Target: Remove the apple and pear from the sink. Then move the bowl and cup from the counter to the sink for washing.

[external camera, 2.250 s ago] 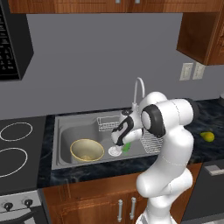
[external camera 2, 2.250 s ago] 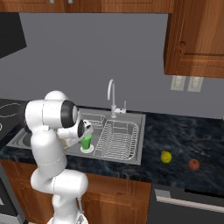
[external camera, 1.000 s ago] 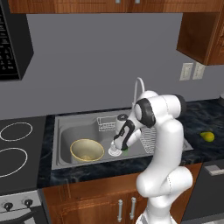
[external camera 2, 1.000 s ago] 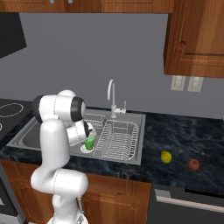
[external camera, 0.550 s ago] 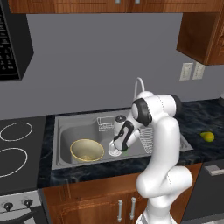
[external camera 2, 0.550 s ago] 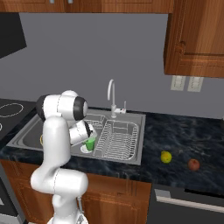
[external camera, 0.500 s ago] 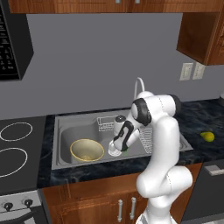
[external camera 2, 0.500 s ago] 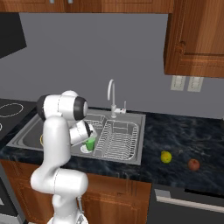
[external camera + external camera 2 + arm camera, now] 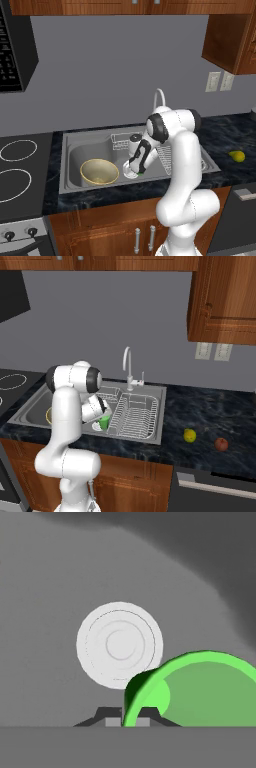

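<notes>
Green cup, pinched at its rim by the tool, has sunk lower toward the sink floor; release comes next.

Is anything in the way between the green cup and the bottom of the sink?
Nothing visible is. The gripper, jaws shut on the cup, holds it low inside the sink. In the hand view, bare grey basin floor lies past it, with a small white plate beside the cup. The bowl sits off to one side.
</notes>
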Controlling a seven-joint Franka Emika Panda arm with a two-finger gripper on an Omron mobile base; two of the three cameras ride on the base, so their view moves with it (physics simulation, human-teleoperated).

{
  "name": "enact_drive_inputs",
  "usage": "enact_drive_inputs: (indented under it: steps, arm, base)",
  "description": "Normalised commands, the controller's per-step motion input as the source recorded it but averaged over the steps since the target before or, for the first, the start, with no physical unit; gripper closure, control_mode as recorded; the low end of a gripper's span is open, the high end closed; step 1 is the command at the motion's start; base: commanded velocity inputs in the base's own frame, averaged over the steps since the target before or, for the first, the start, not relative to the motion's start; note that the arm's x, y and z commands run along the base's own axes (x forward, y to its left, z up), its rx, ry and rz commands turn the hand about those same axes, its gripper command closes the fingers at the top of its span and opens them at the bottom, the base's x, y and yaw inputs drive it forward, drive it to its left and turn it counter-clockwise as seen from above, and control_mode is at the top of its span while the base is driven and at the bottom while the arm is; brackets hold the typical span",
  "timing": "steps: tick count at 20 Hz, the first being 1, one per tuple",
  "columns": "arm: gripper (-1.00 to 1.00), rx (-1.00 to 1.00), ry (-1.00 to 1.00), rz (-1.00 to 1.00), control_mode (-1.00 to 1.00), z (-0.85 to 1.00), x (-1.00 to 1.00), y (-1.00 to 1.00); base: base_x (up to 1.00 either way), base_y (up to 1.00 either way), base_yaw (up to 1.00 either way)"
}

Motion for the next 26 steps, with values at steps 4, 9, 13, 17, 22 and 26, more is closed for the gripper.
enact_drive_inputs:
  steps: [4,9,13,17,22,26]
  arm:
    - [1.0,0.0,0.0,-0.02,-1.0,-0.19,0.14,0.0]
    - [1.0,0.0,0.0,-0.01,-1.0,-0.2,0.12,0.0]
    - [1.0,0.0,0.0,-0.01,-1.0,-0.2,0.13,0.0]
    - [1.0,0.0,0.0,-0.01,-1.0,-0.18,0.11,0.0]
    - [1.0,0.0,0.0,-0.01,-1.0,-0.19,0.09,0.0]
    - [1.0,0.0,0.0,-0.02,-1.0,-0.17,0.02,-0.01]
  base:
    - [0.0,0.0,0.0]
    - [0.0,0.0,0.0]
    - [0.0,0.0,0.0]
    - [0.0,0.0,0.0]
    - [0.0,0.0,0.0]
    - [0.0,0.0,0.0]
